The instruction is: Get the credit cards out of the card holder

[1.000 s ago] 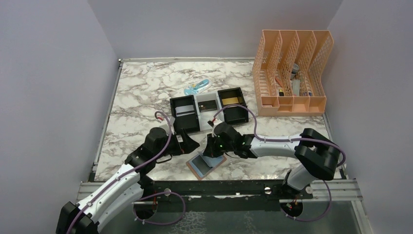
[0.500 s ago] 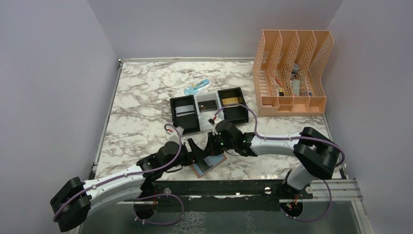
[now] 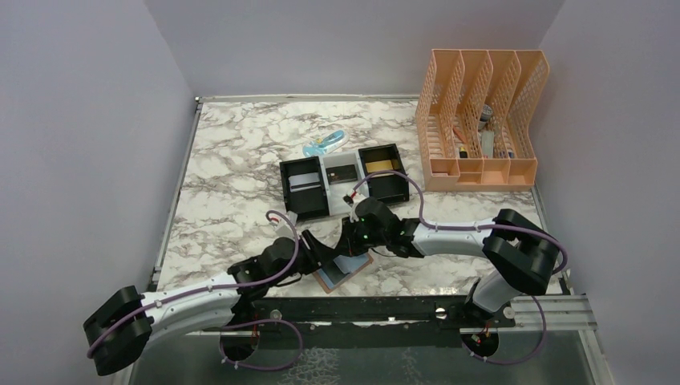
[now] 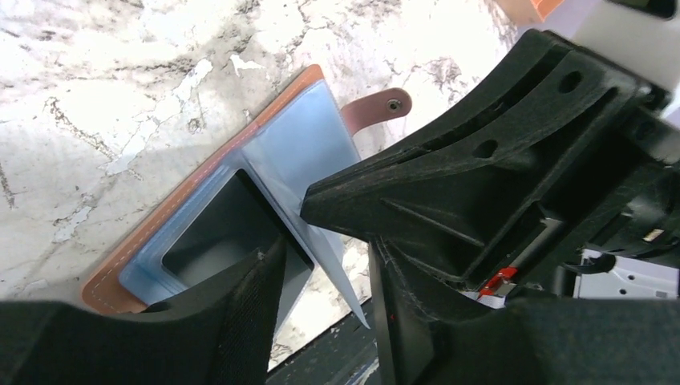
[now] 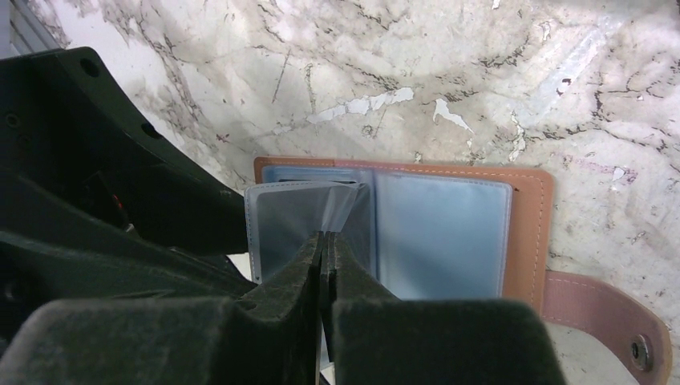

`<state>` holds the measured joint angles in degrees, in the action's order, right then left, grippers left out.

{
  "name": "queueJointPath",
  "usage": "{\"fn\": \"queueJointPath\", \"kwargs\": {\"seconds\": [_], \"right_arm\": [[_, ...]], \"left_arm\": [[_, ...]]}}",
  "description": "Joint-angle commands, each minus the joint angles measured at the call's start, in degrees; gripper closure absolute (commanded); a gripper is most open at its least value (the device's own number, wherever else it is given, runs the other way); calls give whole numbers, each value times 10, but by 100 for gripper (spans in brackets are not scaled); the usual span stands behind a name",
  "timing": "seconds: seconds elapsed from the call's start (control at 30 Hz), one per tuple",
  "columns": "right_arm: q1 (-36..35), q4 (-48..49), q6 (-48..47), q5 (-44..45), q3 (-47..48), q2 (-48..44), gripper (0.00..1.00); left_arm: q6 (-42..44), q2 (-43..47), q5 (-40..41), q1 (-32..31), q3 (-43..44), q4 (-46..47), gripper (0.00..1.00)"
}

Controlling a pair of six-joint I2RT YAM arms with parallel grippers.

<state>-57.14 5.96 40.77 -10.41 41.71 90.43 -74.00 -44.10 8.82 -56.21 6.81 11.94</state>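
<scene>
We found the card holder [image 5: 531, 241] lying open on the marble surface [image 3: 232, 168], close to its near edge, tan leather down and pale blue-grey pockets facing up, with its snap tab [image 5: 609, 321] stretched flat onto the stone at one side. The right claw [image 5: 325, 241] was pressed together, and in its own wrist view the tips pinched a clear leaf [image 5: 281, 224] of the holder, which crumpled where they met it and stood lifted off the pocket beneath. The left claw [image 4: 321, 273] came in low from the opposite side with its fingers [image 4: 248, 313] partly spread. They sat astride the near edge of that raised leaf and gripped nothing we could make out. Beneath the leaf the pocket showed a dark rectangular card lying in it. The two claws were just beside each other over the holder. Farther back, well apart from the holder, stood a black-and-white tray [image 3: 286, 192] with three compartments: a silvery card [image 3: 303, 181] in the left one, a dark card [image 3: 345, 171] in the middle and a gold card [image 3: 379, 165] in the right. A small pale-blue object [image 3: 325, 144] lay just behind the tray, and a peach file rack [image 3: 449, 104] stood at the far right corner.
</scene>
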Motion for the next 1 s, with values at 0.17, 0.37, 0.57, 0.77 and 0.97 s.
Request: {"fn": "queueJointPath", "kwargs": {"seconds": [0.17,0.37,0.57,0.77,0.97], "right_arm": [[9,6,0,-6,-2,-7,83],[21,-40,-10,48,-4,-49,63],[56,-80,-22,111,-22,-103,56],[126,-88,-31,112,-71,-161,55],[158,-96,-41,105,-93,-195,55]], "left_arm": [[9,-56,-7,-16,25,17,57],[18,-86,1,-23,46,21,57],[23,-113,11,-31,65,23,57],[31,-155,18,-40,92,31,55],[54,-243,17,-46,148,64,53]]}}
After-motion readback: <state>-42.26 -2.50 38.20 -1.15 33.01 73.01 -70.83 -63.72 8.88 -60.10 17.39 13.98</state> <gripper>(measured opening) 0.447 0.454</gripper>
